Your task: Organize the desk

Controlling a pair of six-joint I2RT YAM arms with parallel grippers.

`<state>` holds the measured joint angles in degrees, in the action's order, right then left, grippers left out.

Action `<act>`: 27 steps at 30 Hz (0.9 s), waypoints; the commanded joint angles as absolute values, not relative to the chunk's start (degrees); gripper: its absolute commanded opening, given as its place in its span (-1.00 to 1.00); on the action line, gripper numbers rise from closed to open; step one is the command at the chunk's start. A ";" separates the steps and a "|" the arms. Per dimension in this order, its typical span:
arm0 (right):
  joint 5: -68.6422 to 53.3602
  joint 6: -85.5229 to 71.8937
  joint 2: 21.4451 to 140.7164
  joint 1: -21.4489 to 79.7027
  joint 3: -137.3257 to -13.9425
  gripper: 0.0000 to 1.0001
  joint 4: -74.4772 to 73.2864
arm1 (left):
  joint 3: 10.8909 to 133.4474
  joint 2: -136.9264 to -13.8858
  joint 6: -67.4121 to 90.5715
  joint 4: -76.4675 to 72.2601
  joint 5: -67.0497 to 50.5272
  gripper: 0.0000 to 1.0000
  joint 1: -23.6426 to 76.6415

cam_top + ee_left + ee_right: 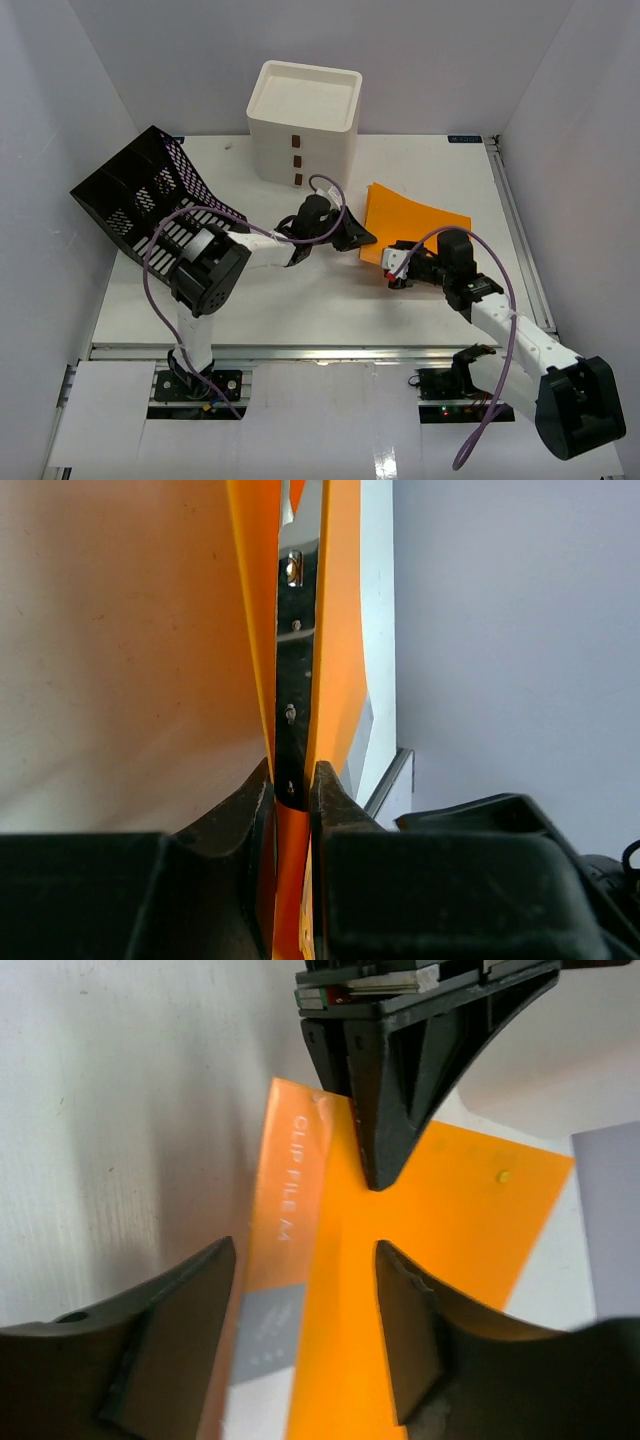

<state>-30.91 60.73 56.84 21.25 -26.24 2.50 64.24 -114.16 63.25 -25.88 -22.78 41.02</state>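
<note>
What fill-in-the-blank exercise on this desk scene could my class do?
1. The left tool is shut on the ____ folder.
2. The right tool is ____, not shut.
3. The white box has ____ brown handles.
Missing words: orange; open; three.

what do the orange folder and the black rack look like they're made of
The orange folder looks like thin plastic: smooth, slight sheen, printed lettering. The black rack is perforated mesh, matte; metal or plastic, I can't tell.
</note>
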 commanded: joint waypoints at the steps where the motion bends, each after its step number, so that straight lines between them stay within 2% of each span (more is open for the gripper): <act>1: -33.83 55.17 49.91 19.71 -26.71 0.42 4.07 | 64.81 -102.61 53.46 -15.53 -23.20 -1.00 41.22; 2: -34.33 53.45 48.47 18.73 -27.22 0.53 3.84 | 64.85 -100.71 51.68 -11.90 -22.79 -1.00 41.22; 6: -35.68 47.77 42.70 15.15 -29.65 0.72 0.96 | 64.69 -90.11 41.85 -0.09 -17.84 -1.00 41.22; 17: -37.39 42.64 33.68 10.51 -30.69 0.75 -1.54 | 69.93 -62.91 37.40 36.55 -4.87 -1.00 37.68; 23: -37.17 41.55 32.11 10.28 -30.39 0.76 -1.42 | 80.83 -59.21 38.23 53.52 4.35 -1.00 37.27; 27: -37.07 40.77 30.61 10.20 -30.08 0.76 -1.32 | 91.44 -62.03 41.92 66.47 14.45 -1.00 37.27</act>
